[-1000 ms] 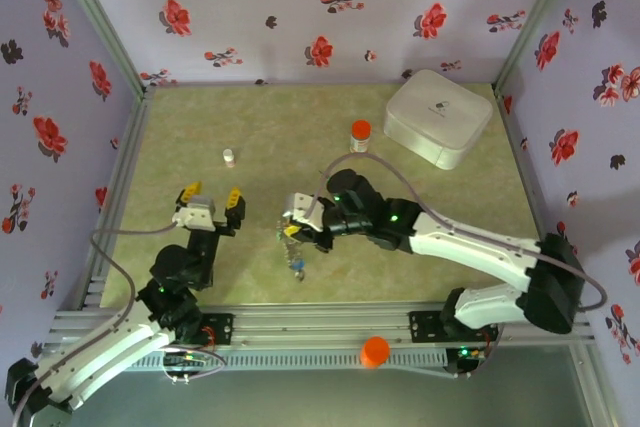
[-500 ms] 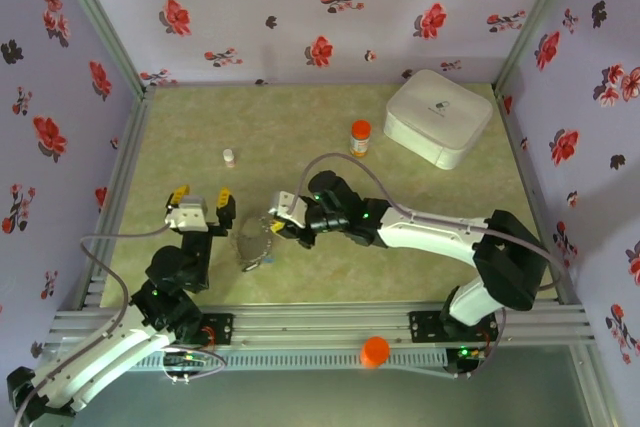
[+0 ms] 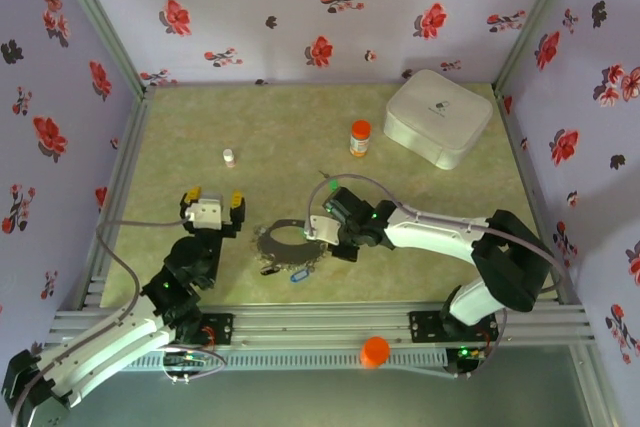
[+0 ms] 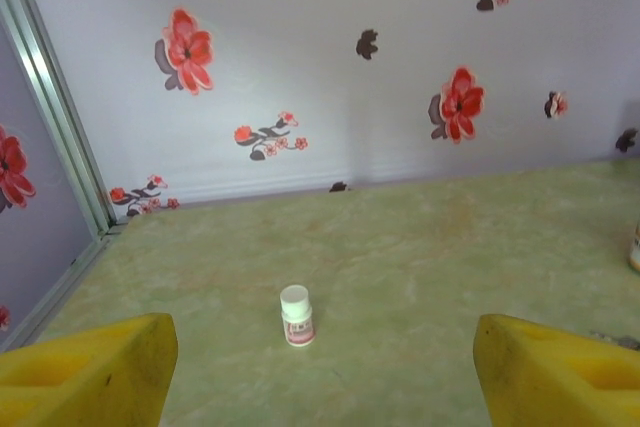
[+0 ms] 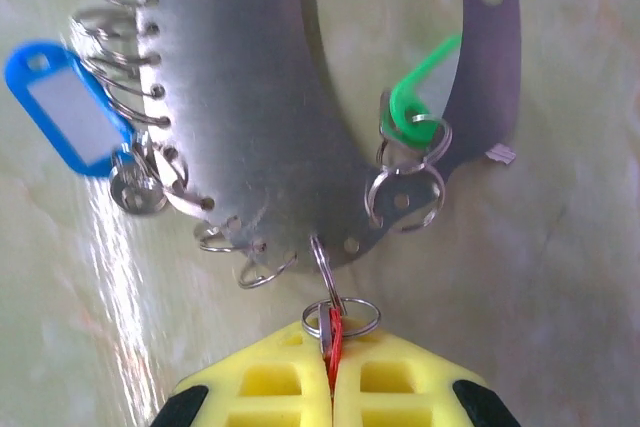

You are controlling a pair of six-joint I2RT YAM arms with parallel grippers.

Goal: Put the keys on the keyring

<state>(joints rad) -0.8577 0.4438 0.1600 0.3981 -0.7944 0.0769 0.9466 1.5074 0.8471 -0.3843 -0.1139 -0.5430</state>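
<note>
The keyring (image 3: 283,243) is a flat dark-grey metal crescent lying on the table between the arms. In the right wrist view the keyring (image 5: 260,127) has holes along its edge carrying several small split rings. A blue-tagged key (image 5: 65,107) and a green-tagged key (image 5: 420,87) hang from it. My right gripper (image 5: 332,347) is shut on a red-tagged key (image 5: 334,332), whose ring links to the keyring's edge. In the top view the right gripper (image 3: 322,232) sits at the keyring's right side. My left gripper (image 3: 211,201) stands open to the left of the keyring, holding nothing.
A small white vial (image 4: 296,315) stands ahead of the left gripper (image 4: 320,387), between its yellow fingers (image 4: 90,367). An orange-capped bottle (image 3: 360,137) and a white box (image 3: 438,117) sit at the back right. Floral walls close in three sides.
The right gripper has swung the hanging keyring left, then back right and down, so it now lies flat on the table. The left gripper shifted slightly and stayed open.
</note>
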